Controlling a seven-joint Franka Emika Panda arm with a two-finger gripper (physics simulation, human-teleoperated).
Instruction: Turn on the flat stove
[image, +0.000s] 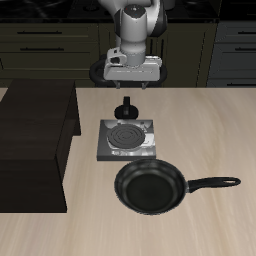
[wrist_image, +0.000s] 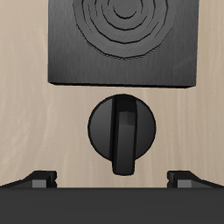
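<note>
The flat stove (image: 128, 141) is a grey square plate with a dark spiral burner coil, lying mid-table. It also shows in the wrist view (wrist_image: 122, 39). Its black round knob (image: 127, 106) sits just behind the plate, toward the robot's base. In the wrist view the knob (wrist_image: 122, 128) has a raised bar across it. My gripper (image: 127, 86) hangs above the knob, open and empty. In the wrist view the gripper (wrist_image: 114, 179) has its fingertips (wrist_image: 40, 178) spread wide to either side of the knob, not touching it.
A black frying pan (image: 151, 188) with a long handle lies just in front of the stove, nearer the table's front edge. A large dark block (image: 35, 140) stands on the table beside the stove. Dark cabinets run along the back.
</note>
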